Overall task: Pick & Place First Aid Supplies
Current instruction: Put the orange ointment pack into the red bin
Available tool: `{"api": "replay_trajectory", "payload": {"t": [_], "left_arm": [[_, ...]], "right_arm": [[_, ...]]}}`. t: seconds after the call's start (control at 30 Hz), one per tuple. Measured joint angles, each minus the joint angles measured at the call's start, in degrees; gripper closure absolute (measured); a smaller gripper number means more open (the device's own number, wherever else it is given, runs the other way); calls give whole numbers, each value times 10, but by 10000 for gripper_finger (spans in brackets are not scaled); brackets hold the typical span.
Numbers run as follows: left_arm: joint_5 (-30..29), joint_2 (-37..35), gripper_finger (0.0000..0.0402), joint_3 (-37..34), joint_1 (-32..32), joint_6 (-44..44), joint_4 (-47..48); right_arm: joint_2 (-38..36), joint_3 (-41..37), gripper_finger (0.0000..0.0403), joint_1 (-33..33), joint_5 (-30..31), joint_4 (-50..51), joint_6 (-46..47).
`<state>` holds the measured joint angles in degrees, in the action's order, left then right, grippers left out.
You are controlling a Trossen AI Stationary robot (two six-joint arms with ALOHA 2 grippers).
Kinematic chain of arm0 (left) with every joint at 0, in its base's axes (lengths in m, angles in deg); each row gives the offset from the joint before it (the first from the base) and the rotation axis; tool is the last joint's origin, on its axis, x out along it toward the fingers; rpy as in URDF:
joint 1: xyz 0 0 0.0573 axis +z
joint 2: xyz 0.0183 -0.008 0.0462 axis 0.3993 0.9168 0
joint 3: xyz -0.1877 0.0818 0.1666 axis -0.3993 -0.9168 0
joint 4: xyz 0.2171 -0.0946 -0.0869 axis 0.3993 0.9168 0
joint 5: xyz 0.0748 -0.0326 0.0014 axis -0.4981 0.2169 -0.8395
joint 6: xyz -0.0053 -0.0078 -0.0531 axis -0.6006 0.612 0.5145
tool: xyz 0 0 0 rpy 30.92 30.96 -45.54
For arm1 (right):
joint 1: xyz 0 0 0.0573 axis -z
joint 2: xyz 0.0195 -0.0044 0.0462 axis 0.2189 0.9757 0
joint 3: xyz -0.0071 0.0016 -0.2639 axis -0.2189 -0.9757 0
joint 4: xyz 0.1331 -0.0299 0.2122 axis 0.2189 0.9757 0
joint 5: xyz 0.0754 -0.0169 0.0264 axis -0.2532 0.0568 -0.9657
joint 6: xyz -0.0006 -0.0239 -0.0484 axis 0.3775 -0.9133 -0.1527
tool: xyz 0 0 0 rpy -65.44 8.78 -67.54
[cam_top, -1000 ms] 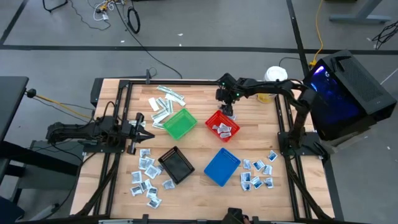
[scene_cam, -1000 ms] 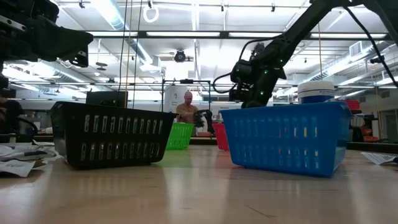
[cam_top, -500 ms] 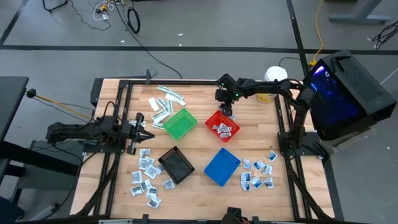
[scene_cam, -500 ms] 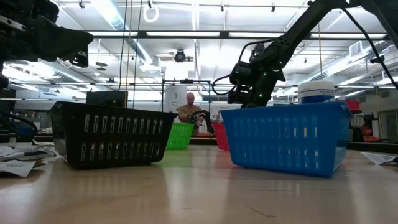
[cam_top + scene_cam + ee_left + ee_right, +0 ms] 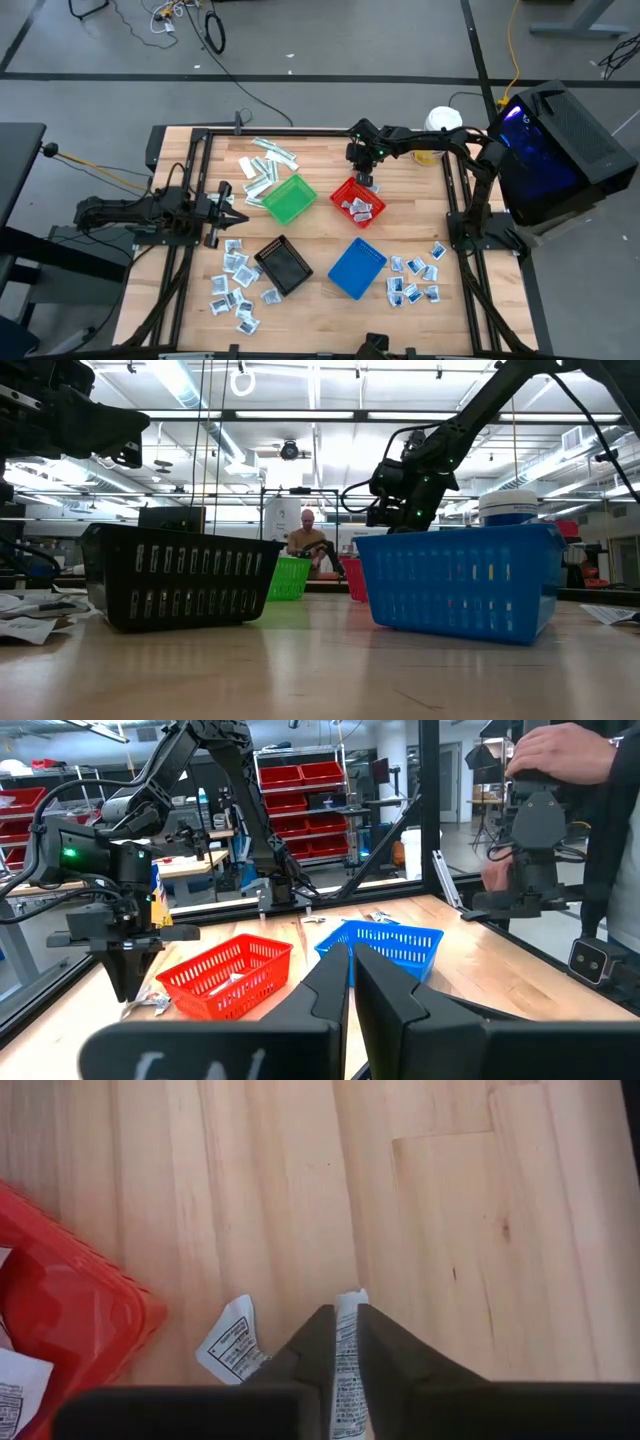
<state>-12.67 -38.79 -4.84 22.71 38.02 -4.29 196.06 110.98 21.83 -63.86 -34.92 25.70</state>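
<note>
Packets (image 5: 236, 283) lie in clusters on the bench (image 5: 320, 150) from above: beside the black basket (image 5: 283, 266), right of the blue basket (image 5: 357, 268), strips (image 5: 264, 166) by the green basket (image 5: 289, 199), a few inside the red basket (image 5: 357, 202). Right gripper (image 5: 366, 181) hangs at the red basket's far edge; left gripper (image 5: 230, 207) waits at the bench's left side.

Low view: right gripper (image 5: 398, 520) hangs above the blue basket (image 5: 460, 580).

Left wrist: fingers (image 5: 325, 995) clenched, empty.

Right wrist: fingers (image 5: 385, 1350) are closing on a strip (image 5: 347, 1355) on the wood, another packet (image 5: 229, 1340) just beside.
</note>
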Motion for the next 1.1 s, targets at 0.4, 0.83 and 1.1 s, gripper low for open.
{"api": "replay_trajectory", "payload": {"t": [0.4,0.83,1.1], "left_arm": [[0,0,376,0,0,0,0],[0,0,376,0,0,0,0],[0,0,376,0,0,0,0]], "right_arm": [[-3,-1,400,0,0,15,19],[-45,-1,398,0,20,15,7],[-42,-1,310,-2,21,13,-35]]}}
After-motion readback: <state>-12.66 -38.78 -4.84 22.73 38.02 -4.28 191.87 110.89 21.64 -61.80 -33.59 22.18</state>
